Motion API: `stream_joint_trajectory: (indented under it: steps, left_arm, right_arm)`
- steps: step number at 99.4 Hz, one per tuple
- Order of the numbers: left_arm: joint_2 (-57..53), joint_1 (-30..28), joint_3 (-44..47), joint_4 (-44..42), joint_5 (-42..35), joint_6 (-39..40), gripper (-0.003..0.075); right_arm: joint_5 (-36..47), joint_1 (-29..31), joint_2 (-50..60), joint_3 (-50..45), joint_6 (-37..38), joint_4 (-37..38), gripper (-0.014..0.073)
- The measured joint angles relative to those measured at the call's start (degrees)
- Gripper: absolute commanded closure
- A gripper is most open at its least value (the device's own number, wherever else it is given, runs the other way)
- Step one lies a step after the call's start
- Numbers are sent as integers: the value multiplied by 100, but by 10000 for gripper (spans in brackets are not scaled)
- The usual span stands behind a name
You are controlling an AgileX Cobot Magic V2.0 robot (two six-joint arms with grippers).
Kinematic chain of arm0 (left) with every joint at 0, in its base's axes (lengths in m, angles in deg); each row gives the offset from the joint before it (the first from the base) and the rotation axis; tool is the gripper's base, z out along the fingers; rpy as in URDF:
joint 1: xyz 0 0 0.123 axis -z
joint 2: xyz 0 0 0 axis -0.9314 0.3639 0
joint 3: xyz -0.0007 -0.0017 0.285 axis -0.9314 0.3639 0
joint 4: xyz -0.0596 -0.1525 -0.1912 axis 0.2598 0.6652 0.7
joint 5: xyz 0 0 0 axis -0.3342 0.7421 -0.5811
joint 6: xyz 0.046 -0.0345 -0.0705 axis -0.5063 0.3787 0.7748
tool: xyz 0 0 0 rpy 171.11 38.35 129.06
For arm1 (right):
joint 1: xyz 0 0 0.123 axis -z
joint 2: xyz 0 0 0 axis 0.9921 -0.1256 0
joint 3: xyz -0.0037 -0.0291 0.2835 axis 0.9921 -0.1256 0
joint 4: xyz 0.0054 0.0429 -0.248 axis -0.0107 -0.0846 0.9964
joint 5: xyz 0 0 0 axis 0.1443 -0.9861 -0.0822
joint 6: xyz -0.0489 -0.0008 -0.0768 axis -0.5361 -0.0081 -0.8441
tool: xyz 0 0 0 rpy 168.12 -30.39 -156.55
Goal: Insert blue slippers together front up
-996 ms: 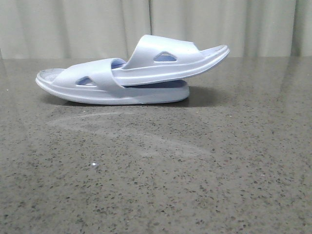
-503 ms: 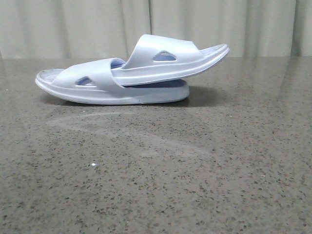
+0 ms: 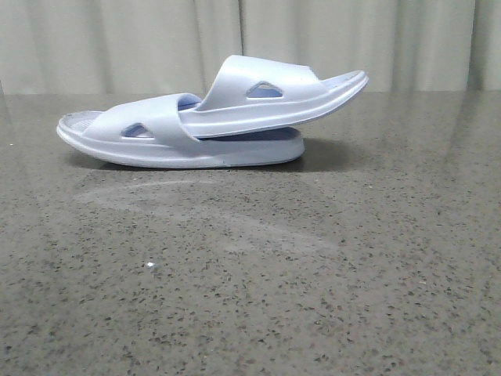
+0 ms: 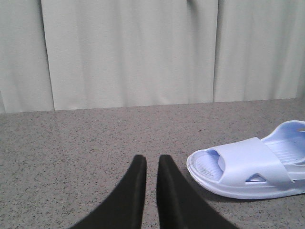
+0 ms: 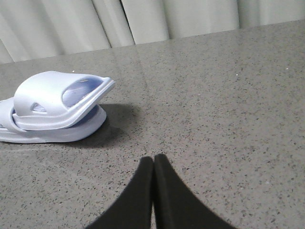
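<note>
Both jaws sit closed and empty—left gripper (image 4: 147,164), right gripper (image 5: 153,164)—while the blue slippers (image 3: 211,117) rest nested mid-table (image 3: 250,298), the upper one tilted, so a nudge could slide it out.

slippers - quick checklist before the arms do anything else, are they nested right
1. Upper slipper tucked under the lower slipper's strap: ok.
2. Both lie sole down, straps up: ok.
3. Upper slipper seated flat: not ok, its free end tilts up off the lower one.
4. Left pincer apart from the pair, nearly closed on nothing: ok.
5. Right pincer apart from the pair, shut and empty: ok.
6. How deep the upper slipper reaches under the strap: cannot tell.
</note>
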Motion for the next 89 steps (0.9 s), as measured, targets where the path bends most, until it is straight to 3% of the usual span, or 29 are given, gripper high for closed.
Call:
stream_joint_trajectory:
  steps: [43, 50, 72, 89]
  left_arm:
    - [0, 0, 105, -146, -117, 85, 705]
    - [-27, 0, 246, -710, -326, 607, 705]
    - [-653, 0, 1000, -3577, -922, 3579, 705]
    - [-1175, 0, 1585, -4461, -1031, 4245, 705]
  right_arm:
    - [0, 0, 0, 0, 0, 0, 672]
    - [0, 0, 0, 0, 0, 0, 672]
    - [0, 0, 0, 0, 0, 0, 672]
    - [0, 0, 0, 0, 0, 0, 672]
